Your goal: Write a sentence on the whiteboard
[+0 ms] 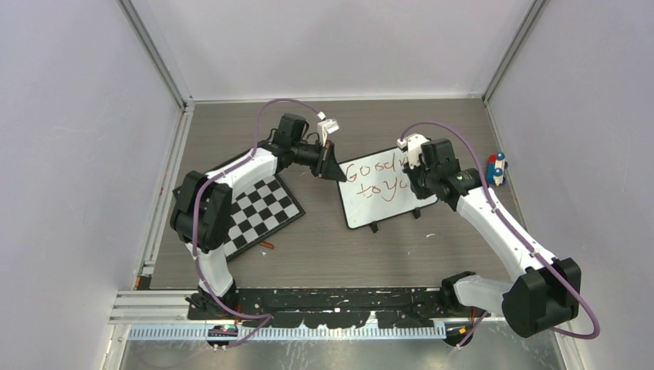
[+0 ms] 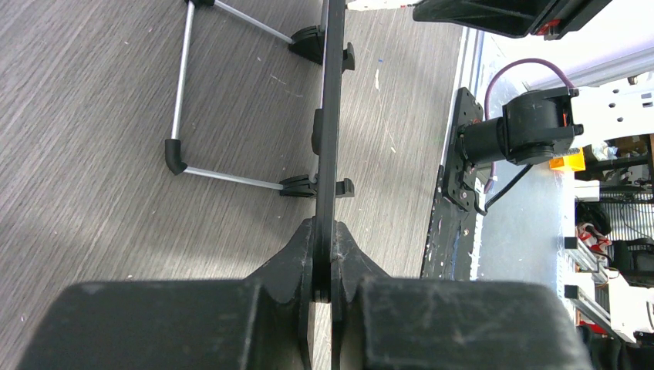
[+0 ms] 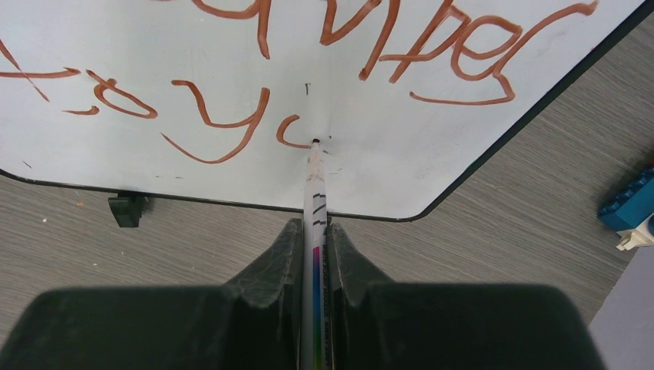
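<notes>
Right gripper (image 3: 315, 231): closed on a white marker (image 3: 315, 181), whose tip touches the whiteboard (image 3: 401, 162) at the end of the sentence (image 3: 248, 129), on its lower line. Left gripper (image 2: 324, 243): clamped on the whiteboard's left edge. The whiteboard stands right of worktop centre, nearer the far edge. Checkerboard (image 1: 266, 212): flat, toward the left edge.

From above, my right arm (image 1: 501, 227) covers the ends of both lines of the sentence (image 1: 364, 169). The right wrist camera cuts off the upper line at its top edge. The left wrist camera sees the whiteboard (image 2: 332, 116) edge-on, its face hidden. I cannot name the small blue-and-red item (image 1: 497, 168).
</notes>
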Action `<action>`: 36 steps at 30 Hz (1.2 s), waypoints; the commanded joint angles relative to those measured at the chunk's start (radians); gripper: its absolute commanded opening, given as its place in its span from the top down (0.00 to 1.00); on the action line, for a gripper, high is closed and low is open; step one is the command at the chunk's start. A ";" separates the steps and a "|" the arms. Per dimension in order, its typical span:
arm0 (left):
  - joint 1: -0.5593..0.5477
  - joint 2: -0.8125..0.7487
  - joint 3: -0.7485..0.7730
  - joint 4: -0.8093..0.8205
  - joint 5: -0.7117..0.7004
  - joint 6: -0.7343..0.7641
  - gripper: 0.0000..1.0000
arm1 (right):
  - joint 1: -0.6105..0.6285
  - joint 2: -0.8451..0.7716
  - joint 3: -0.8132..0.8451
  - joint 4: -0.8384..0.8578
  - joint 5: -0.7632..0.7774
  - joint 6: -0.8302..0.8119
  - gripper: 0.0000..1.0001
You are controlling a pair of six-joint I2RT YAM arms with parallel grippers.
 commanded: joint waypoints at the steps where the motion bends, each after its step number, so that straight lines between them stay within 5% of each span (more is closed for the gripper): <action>1: 0.003 0.016 0.011 0.005 -0.020 0.003 1.00 | 0.003 -0.005 0.059 0.114 -0.012 0.021 1.00; 20: 0.003 0.014 0.017 -0.003 -0.021 0.004 1.00 | 0.027 -0.004 0.061 0.054 -0.061 0.014 1.00; 36: 0.003 0.006 0.023 -0.014 -0.020 0.009 1.00 | -0.079 -0.051 0.052 0.008 -0.115 -0.004 1.00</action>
